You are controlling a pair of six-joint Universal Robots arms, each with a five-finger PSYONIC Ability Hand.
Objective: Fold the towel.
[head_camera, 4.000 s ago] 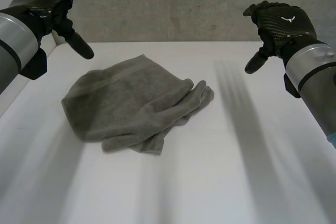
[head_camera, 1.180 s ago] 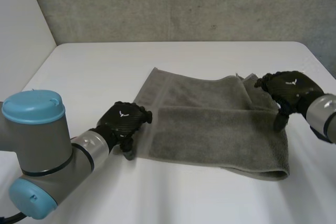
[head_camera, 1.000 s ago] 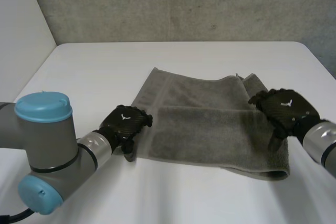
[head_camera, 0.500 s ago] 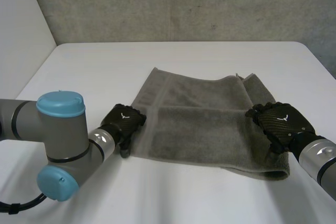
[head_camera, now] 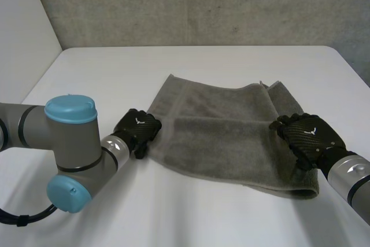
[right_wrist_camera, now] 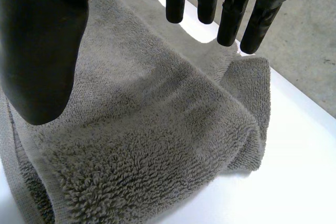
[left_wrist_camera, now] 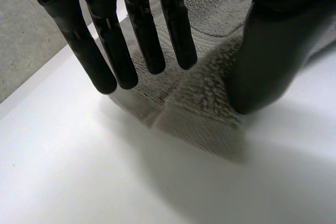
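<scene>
Grey towel [head_camera: 225, 137] spread out mid surface [head_camera: 173, 212], crease running across it, right end kinda lumpy. Left hand [head_camera: 137, 133] down at towel's left edge, by near corner. Left wrist view: fingers [left_wrist_camera: 139, 30] straight, tips at the terry, thumb [left_wrist_camera: 268, 51] on bunched-up edge, hand closing, edge pinched between them. Right hand [head_camera: 306, 140] over towel's right end. Right wrist view: fingers [right_wrist_camera: 231, 3] straight, thumb [right_wrist_camera: 42, 40] well apart, thick fold [right_wrist_camera: 157, 129] under palm, hand spread wide, holding nothing.
</scene>
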